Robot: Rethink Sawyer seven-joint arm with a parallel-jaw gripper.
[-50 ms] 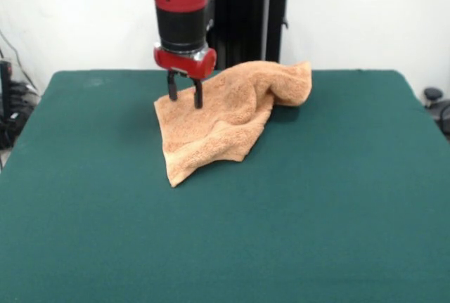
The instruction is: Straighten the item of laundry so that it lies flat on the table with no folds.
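Note:
The item of laundry (228, 117) is a light orange-tan terry towel lying crumpled on the far middle of the dark green table (225, 233). Its right end is rolled up into a thick fold at the table's back edge, and a pointed corner reaches toward the front left. My gripper (185, 96) hangs from the red and black arm over the towel's far left corner. Its two dark fingers stand apart, open, with their tips a little above the cloth's surface. Nothing is pinched between them that I can see.
The black pedestal (246, 15) rises behind the towel at the table's far edge. Dark cables and gear (14, 106) sit off the left side, and a dark object (436, 102) sits off the right side.

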